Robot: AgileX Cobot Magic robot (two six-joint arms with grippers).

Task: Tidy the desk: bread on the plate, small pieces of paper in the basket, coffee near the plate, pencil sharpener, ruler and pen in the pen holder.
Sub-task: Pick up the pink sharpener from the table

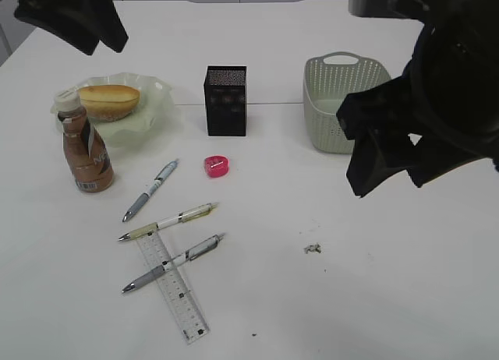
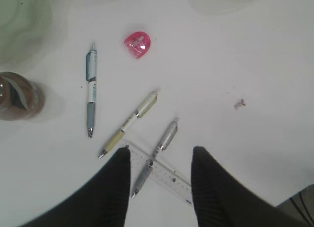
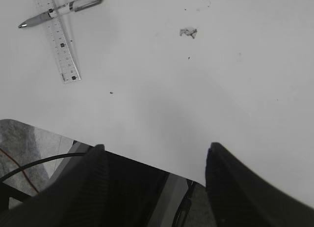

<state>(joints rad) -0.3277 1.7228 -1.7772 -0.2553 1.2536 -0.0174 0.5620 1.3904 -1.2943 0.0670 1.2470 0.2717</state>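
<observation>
The bread [image 1: 109,100] lies on the pale green plate [image 1: 156,114], and the coffee bottle [image 1: 84,146] stands just in front of it. On the table lie a pink pencil sharpener [image 1: 217,166], three pens [image 1: 150,190] and a clear ruler [image 1: 175,286] with the grey pen [image 2: 159,151] across it. One scrap of paper [image 1: 313,248] lies to the right. The black pen holder [image 1: 226,100] and the basket [image 1: 335,103] stand at the back. High above the ruler, my left gripper [image 2: 161,156] is open and empty. My right gripper [image 3: 154,148] is open above the table's near edge.
The table's front edge [image 3: 44,128] shows in the right wrist view, with cables below it. A few dark specks dot the white tabletop [image 1: 327,313] near the paper scrap.
</observation>
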